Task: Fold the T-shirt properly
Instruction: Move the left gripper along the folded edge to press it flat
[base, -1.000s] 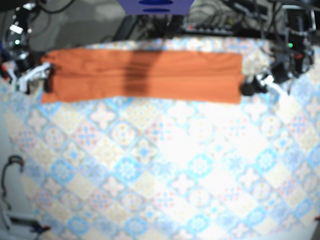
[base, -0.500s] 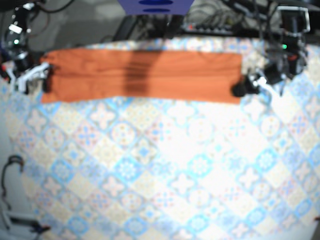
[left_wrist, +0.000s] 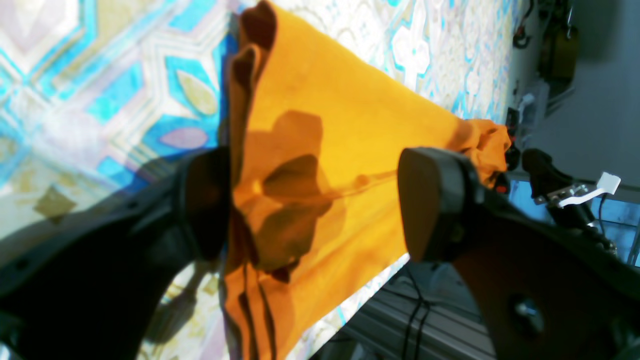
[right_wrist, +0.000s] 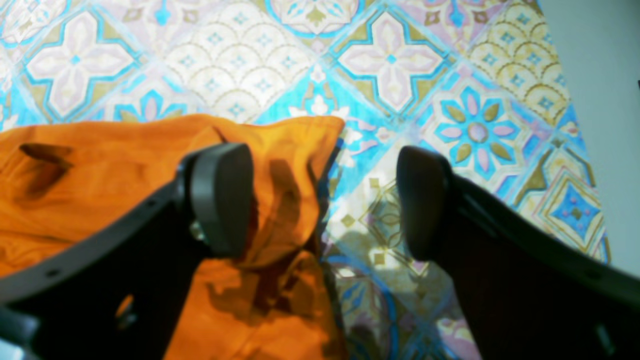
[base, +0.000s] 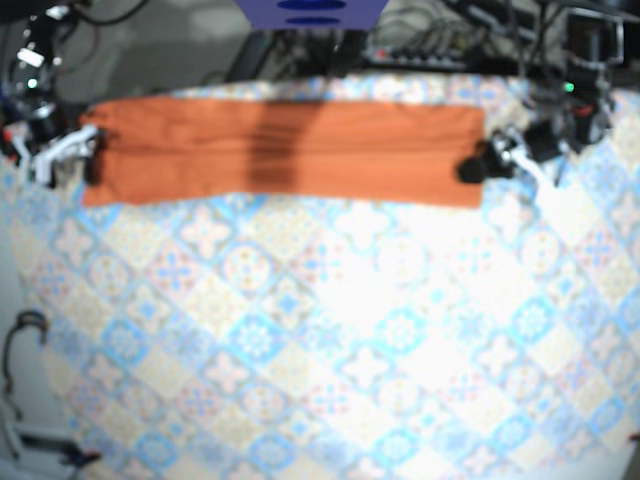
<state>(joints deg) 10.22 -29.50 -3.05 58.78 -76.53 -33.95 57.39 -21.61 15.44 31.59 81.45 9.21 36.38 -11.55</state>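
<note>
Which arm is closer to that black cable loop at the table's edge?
Right. The right gripper is at the end of the T-shirt on the same side as the cable loop. The left gripper is at the shirt's opposite end, much farther from the loop.

surface: patterned tile-print cloth, blue, yellow and pink motifs
back edge: tangle of dark cables
top centre: blue-purple object, cut off by the frame
lower left: dark cable loop off the cloth
</note>
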